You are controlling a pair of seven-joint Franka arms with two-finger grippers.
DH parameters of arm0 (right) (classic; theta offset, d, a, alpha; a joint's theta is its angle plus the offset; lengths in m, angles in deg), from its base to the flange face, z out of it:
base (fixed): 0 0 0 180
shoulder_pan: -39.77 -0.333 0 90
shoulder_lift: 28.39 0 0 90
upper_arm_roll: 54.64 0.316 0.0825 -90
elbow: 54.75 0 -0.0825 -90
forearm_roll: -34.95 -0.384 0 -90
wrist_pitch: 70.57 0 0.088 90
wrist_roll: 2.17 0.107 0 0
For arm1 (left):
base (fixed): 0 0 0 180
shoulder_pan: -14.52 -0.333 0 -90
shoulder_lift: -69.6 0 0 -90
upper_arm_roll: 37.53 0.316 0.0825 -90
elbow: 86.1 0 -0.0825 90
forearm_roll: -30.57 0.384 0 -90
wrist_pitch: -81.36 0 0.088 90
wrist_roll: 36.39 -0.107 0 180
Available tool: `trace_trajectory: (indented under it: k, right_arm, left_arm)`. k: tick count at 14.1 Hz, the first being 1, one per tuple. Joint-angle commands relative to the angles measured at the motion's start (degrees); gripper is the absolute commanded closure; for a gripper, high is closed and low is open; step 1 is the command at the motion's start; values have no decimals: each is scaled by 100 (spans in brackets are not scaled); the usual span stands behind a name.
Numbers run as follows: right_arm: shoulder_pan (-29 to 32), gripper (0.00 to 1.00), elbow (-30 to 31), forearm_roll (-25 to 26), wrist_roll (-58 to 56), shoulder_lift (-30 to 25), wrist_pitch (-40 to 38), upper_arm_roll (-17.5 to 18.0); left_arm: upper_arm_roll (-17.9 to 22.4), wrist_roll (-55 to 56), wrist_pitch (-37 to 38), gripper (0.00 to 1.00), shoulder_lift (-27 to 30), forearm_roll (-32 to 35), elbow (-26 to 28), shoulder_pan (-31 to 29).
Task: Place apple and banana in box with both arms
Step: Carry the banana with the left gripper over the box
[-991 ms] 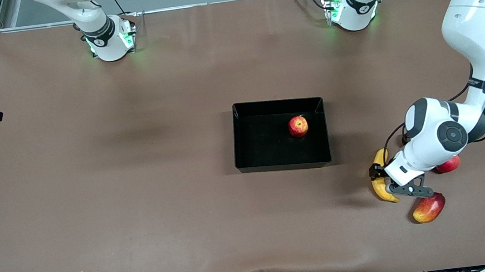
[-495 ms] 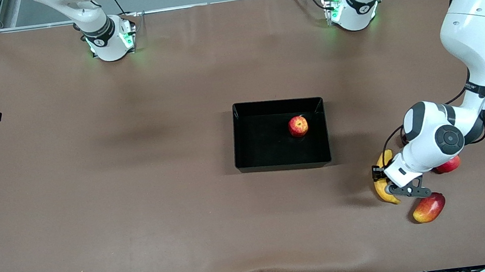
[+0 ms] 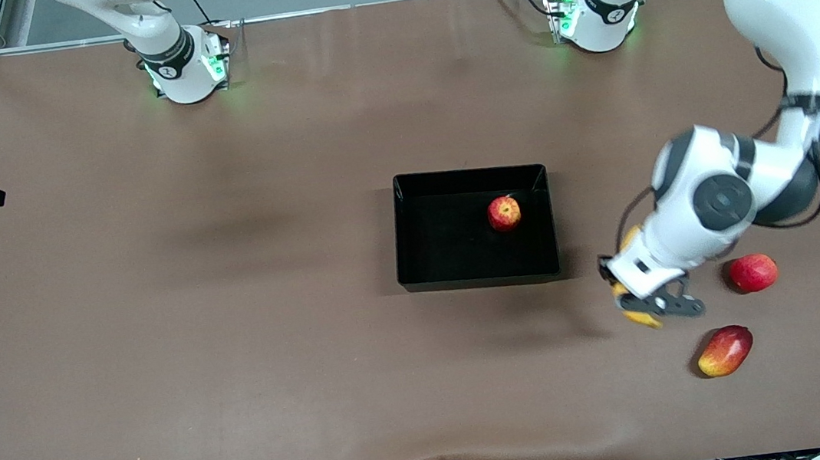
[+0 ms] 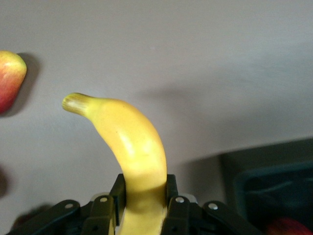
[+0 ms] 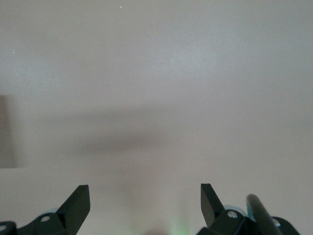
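Observation:
The apple lies inside the black box at the table's middle. My left gripper is shut on the yellow banana and holds it in the air over the bare table between the box and the loose fruits. In the left wrist view the banana sticks out from between the fingers, and a corner of the box shows. My right gripper is open and empty over bare table; its fingers and the right arm's base show in the front view.
A plain red round fruit and an oblong red-yellow fruit lie on the table toward the left arm's end, the oblong one nearer the front camera. It also shows in the left wrist view.
My left gripper has lifted the banana off the table and carried it toward the box. The red round fruit, partly hidden under the arm before, now shows whole.

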Motion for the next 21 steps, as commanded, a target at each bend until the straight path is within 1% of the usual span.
trace_trajectory:
  k: [1,3,5,7,9,12,13,15,18,19,21]
  right_arm:
    - [-19,0,59,73,-49,-118,27,1]
    - [25,0,67,-49,-49,-101,18,-16]
    - [17,0,67,-76,-49,-101,1,-25]
    - [-1,0,59,-76,-49,-101,-17,-8]
    - [7,0,59,-76,-49,-101,-8,-17]
    - [8,0,50,-76,-49,-101,-17,-17]
    - [8,0,59,-76,-41,-101,-17,-17]
    - [16,0,50,-76,-41,-101,-17,-17]
    - [16,0,50,-76,-40,-101,-17,-17]
    - [8,0,50,-76,-40,-101,-26,-17]
    - [25,0,50,-76,-40,-92,-35,-17]
  left_arm:
    - [-399,916,225,100,185,132,160,223]
    - [-418,1542,225,100,168,124,116,828]
    - [-410,2078,173,100,81,142,72,1277]
    - [-383,2186,59,100,-113,168,72,1690]
    - [-313,2693,-82,100,-288,553,72,2121]
    - [-287,3291,-450,100,-789,1080,55,2508]
    - [-200,3468,-574,100,-912,1187,46,2579]
    - [-59,3601,-689,100,-1054,1214,28,2781]
    - [310,3619,-917,100,-1264,1214,-24,3062]
    - [442,3662,-944,98,-1300,1214,-42,3150]
    - [583,3707,-979,77,-1379,1214,-68,3257]
